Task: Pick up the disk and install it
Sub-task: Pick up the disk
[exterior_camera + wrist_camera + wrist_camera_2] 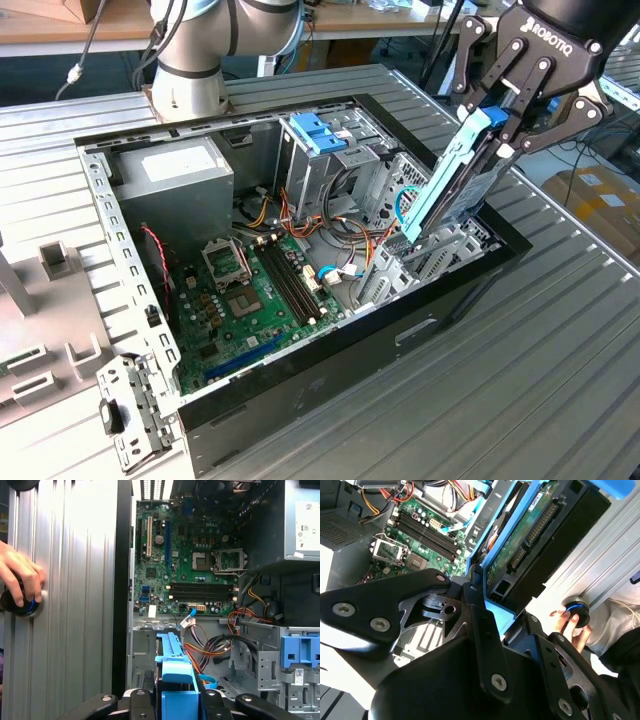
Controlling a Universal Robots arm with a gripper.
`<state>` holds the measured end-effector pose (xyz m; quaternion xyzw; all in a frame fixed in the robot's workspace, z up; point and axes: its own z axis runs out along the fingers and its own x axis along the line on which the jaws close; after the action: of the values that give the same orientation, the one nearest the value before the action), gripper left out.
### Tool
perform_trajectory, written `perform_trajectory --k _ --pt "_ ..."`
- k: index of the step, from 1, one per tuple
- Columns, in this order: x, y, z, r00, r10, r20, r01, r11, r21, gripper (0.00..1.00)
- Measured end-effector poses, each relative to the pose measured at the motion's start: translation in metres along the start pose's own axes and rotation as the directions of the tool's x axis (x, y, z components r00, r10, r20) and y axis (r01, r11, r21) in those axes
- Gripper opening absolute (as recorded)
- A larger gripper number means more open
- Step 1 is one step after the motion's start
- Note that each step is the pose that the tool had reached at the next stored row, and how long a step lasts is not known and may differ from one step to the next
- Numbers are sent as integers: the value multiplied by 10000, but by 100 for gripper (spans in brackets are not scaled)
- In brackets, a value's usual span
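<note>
Gripper (503, 128) jaws clamped on disk (465, 188): dark body, blue carrier (438, 198), tilted, seemingly over case (330, 352).

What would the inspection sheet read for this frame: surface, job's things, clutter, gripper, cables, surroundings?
Surface: ribbed grey metal table, open black computer case on it.
Job's things: flat dark metal disk in blue carrier, tilted, lower end at the case's bay.
Clutter: grey metal bracket by the case's corner.
Gripper: black gripper shut on the disk.
Cables: red, yellow and orange wires inside the case.
Surroundings: a person's hand on a round black knob.
</note>
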<state>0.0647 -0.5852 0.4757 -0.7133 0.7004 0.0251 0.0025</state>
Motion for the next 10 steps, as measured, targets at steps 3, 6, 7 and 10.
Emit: perform_trajectory --k 3,6,7,10 --pt "2 -38 0 10000 0 0 0 10000 0 37" --pt "7 -79 1 10000 0 2 0 10000 0 37" --pt "12 -79 3 10000 2 6 -2 10000 1 37" --pt "17 -98 11 10000 67 12 -67 10000 2 37"
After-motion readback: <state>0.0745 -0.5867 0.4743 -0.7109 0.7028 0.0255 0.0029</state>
